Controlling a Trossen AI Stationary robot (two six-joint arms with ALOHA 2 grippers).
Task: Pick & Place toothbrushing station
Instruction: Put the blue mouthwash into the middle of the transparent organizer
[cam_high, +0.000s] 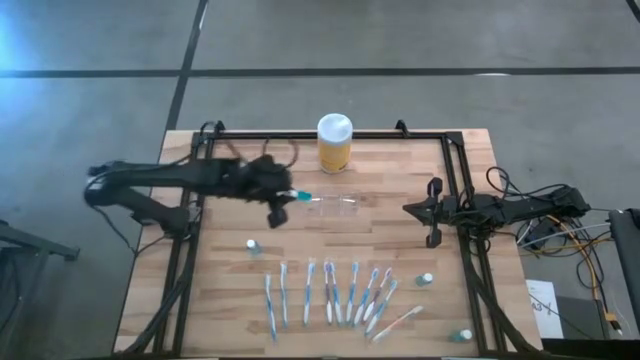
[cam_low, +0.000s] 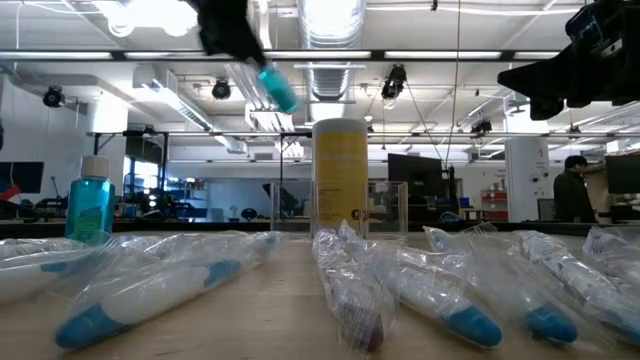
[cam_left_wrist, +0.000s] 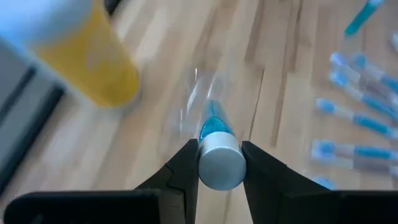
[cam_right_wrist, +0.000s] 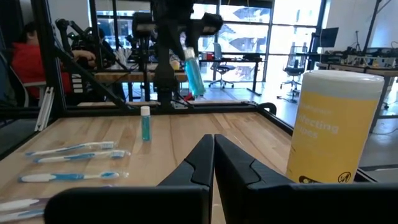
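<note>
My left gripper (cam_high: 283, 203) is up above the table's middle, shut on a small clear bottle of blue liquid (cam_low: 272, 88) with a white cap. The bottle's far end hangs just left of the toothbrushing station (cam_high: 337, 204), a low see-through plastic holder resting flat on the wood in front of the yellow jar (cam_high: 334, 143). The low view shows the station (cam_low: 390, 208) in front of the jar. My right gripper (cam_high: 410, 208) waits shut at the table's right side, holding nothing. My left gripper pinches the bottle's white-capped end (cam_left_wrist: 219, 165) between its two fingers. The bottle runs on past the fingertips along the way they point, slanting down toward the station. It is lifted clear of the table, and the blue liquid has gathered in its lower end (cam_right_wrist: 195, 78).
A row of wrapped toothbrushes (cam_high: 330, 295) lies along the near half of the table. Small blue bottles stand at the left (cam_high: 252, 245) and near right (cam_high: 426, 280), (cam_high: 464, 335). A black frame (cam_high: 455, 150) rims the table. A person sits beyond the table (cam_right_wrist: 28, 56).
</note>
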